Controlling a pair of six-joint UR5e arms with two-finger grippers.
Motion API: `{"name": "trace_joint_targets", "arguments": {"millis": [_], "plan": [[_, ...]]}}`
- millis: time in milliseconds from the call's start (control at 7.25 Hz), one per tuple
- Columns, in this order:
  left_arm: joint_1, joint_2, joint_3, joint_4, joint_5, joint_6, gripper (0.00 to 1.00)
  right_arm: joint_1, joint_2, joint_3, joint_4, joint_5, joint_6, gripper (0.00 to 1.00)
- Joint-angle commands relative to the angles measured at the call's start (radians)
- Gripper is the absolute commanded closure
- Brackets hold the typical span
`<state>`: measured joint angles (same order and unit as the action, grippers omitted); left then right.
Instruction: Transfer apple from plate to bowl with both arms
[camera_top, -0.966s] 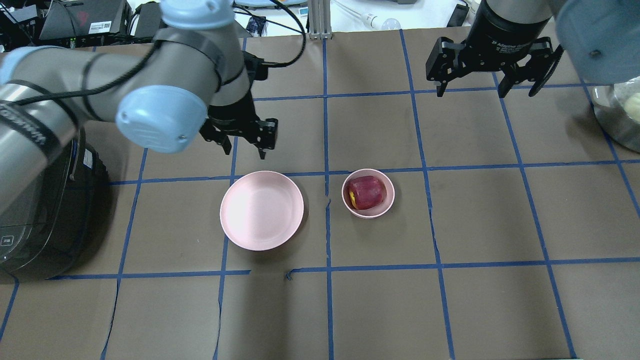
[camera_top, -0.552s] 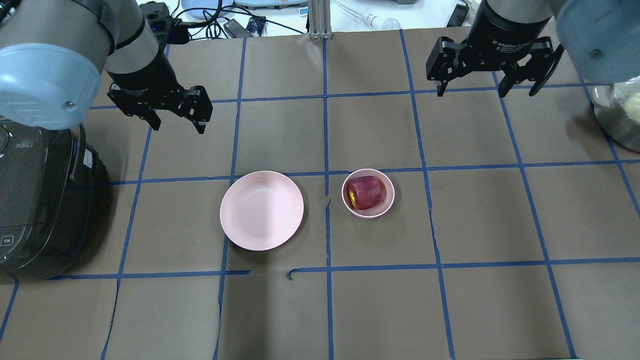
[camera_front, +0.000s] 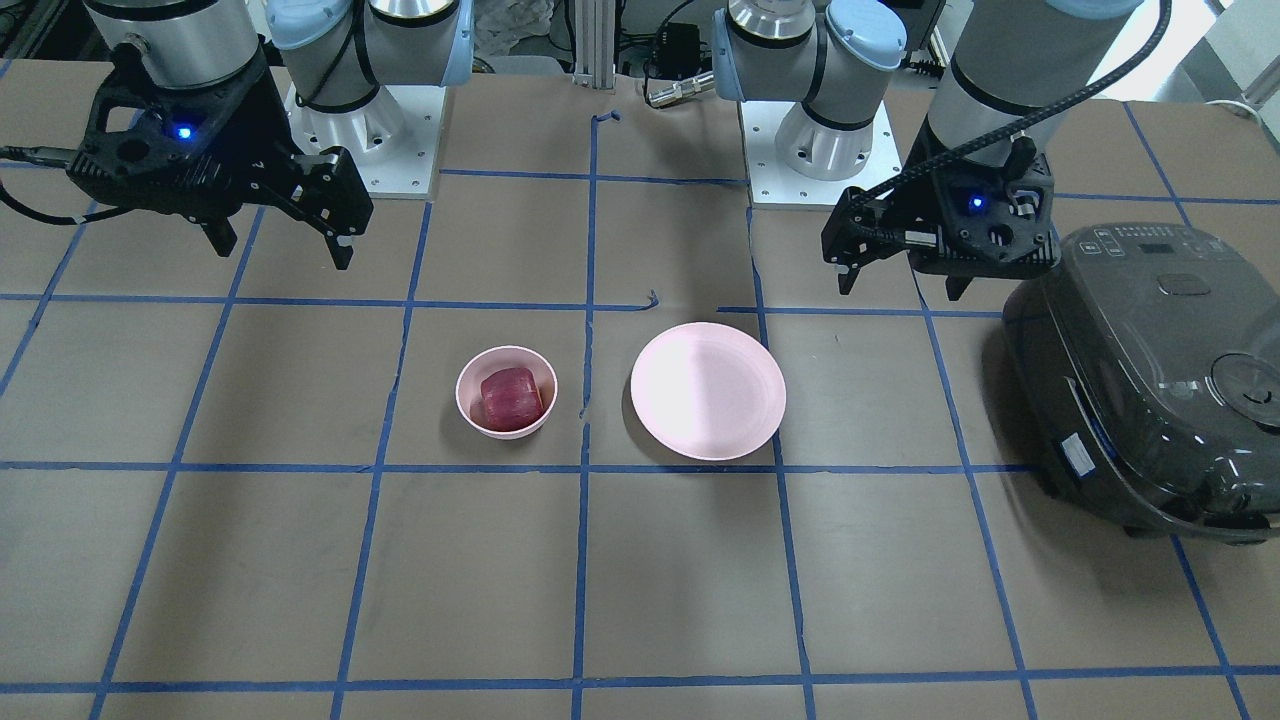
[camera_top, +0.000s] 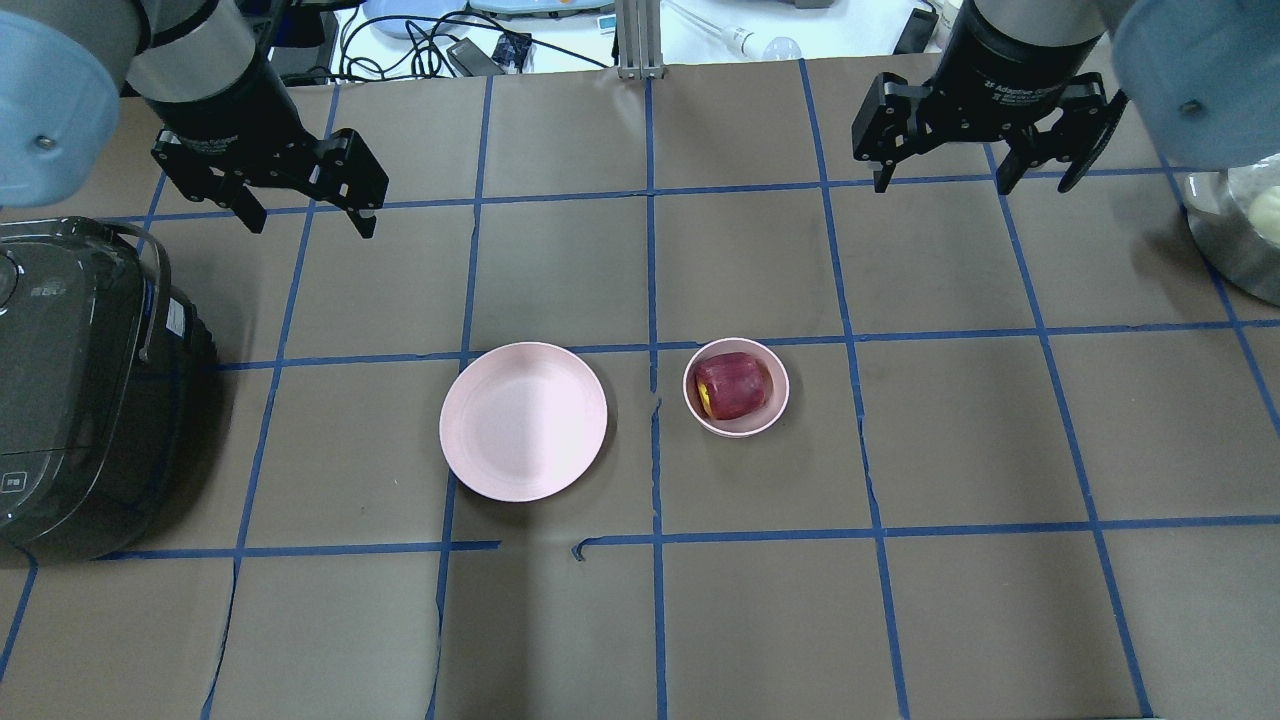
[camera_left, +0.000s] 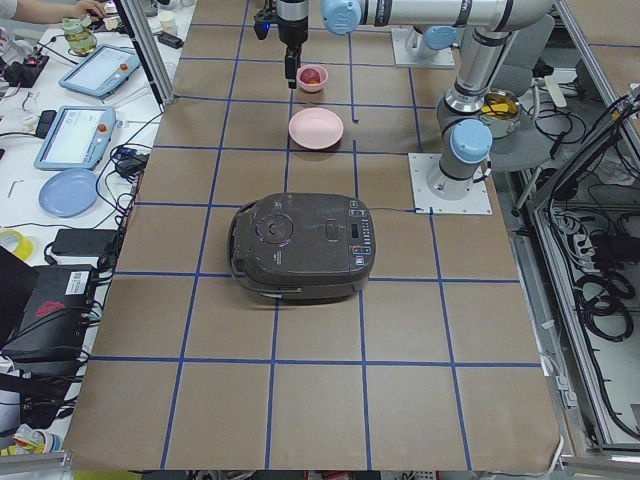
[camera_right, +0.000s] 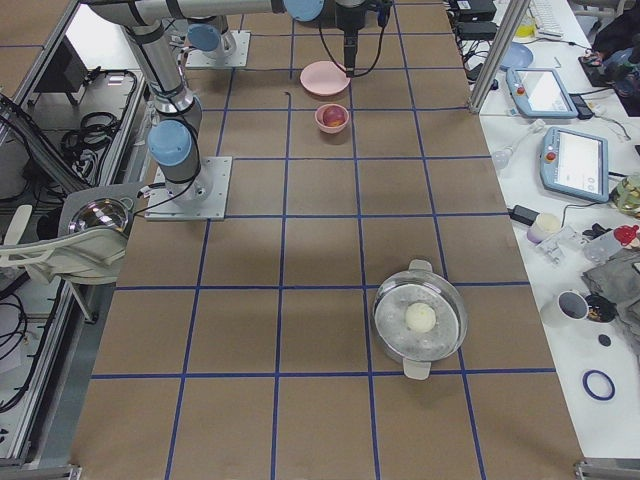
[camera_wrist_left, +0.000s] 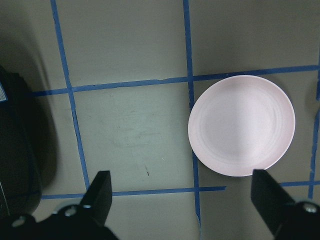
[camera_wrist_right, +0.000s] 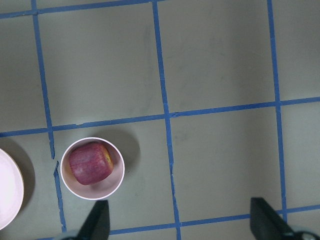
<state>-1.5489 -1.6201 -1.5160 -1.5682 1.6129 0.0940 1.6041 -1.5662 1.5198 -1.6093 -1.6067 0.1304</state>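
The apple sits in the bowl near the middle of the worktop, beside the bare plate, so the left gripper and the right gripper hang high, jaws apart and empty, presumably because the transfer is done.

I've got the apple dark red w/ faint streaks, yellow patch at its 8 o'clock. Pale pink, no pattern: bowl and plate. Brown table cover, gridded w/ blue tape. At 9 o'clock the cooker is glossy dark grey. I read left gripper and right gripper as black, blue light on each; joint caps light blue.
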Motion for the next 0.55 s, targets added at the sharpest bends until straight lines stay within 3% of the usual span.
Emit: {"name": "trace_joint_targets", "arguments": {"millis": [0, 414], "plan": [[0.000, -0.012, 0.046, -0.044, -0.016, 0.000, 0.00, 0.000, 0.000, -0.001, 0.000, 0.001, 0.000, 0.00], [0.001, -0.020, 0.085, -0.093, -0.037, -0.011, 0.00, -0.001, 0.000, -0.001, 0.000, 0.001, 0.000, 0.00]]}}
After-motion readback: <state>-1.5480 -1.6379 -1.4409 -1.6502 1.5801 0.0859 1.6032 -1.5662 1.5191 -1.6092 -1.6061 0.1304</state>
